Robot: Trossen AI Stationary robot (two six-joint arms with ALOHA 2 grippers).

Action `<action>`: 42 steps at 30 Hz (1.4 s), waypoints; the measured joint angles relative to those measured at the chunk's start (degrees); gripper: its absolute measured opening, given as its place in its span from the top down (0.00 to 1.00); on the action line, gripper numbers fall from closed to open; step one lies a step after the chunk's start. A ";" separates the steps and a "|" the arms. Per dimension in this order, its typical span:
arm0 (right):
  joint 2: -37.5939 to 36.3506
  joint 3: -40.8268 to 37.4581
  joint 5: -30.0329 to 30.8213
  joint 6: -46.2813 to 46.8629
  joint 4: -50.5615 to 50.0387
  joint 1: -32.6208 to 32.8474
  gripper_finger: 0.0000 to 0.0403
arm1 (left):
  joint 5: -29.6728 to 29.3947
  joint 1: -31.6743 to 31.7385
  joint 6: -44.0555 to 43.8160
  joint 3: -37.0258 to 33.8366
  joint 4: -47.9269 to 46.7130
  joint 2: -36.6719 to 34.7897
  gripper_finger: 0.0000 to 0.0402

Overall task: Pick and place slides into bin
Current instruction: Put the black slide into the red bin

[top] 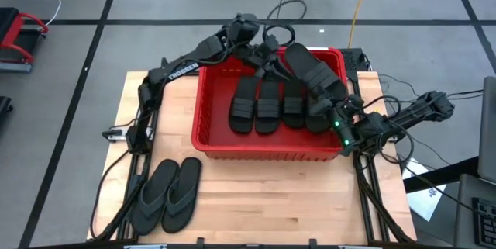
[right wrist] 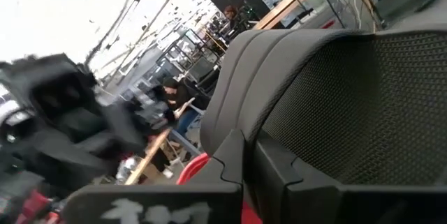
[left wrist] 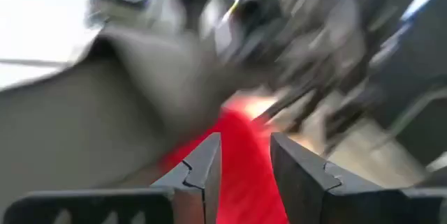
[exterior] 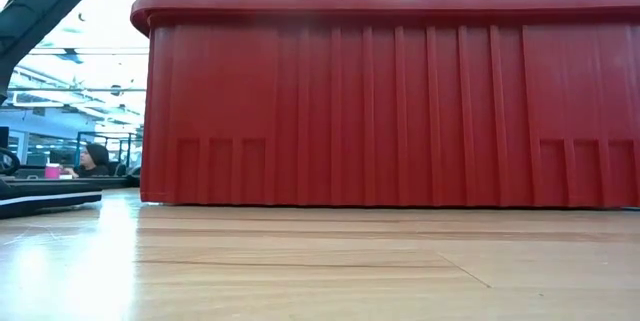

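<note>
The red bin (top: pixel 209 136) stands mid-table with several black slides (top: pixel 267 109) lying side by side inside. One more slide (top: pixel 314 70) lies slanted over the bin's far right corner, its near end above the right wall's rim. Two thong slides (top: pixel 167 195) rest flat on the table's near left. My left gripper (left wrist: pixel 244 140) hovers open over the bin's far wall (top: pixel 271 61), with nothing between its fingers. My right gripper (right wrist: pixel 248 147) is shut and points level at the slanted slide's near end (top: pixel 335 113); that slide (right wrist: pixel 335 91) fills the right half of its wrist view. My right gripper has its shut fingertips (right wrist: pixel 234 158) right at the near end of the slanted slide (right wrist: pixel 279 123), coming level from the table's right side. The fingers themselves hide the meeting place, so I cannot tell whether they touch the slide.
Bare wooden table (top: pixel 310 195) lies in front of the bin and to the near right. In the low view the bin's ribbed near wall (exterior: pixel 390 101) fills the picture. Cables run along both table sides. A person sits far off in the room (exterior: pixel 95 158).
</note>
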 joint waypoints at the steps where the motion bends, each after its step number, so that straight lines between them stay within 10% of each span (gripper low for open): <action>1: 0.00 0.00 0.00 0.98 -0.10 0.00 0.99 | -3.52 0.00 5.81 -0.06 -3.84 -0.24 0.71; 7: 0.00 0.00 0.00 4.63 -0.16 -0.01 0.99 | -25.05 -1.59 27.53 -0.04 -15.85 -2.55 0.71; 42: 0.02 0.06 -21.54 17.17 -8.89 -4.36 0.99 | -12.35 -2.86 13.91 -0.05 -7.46 -4.16 0.71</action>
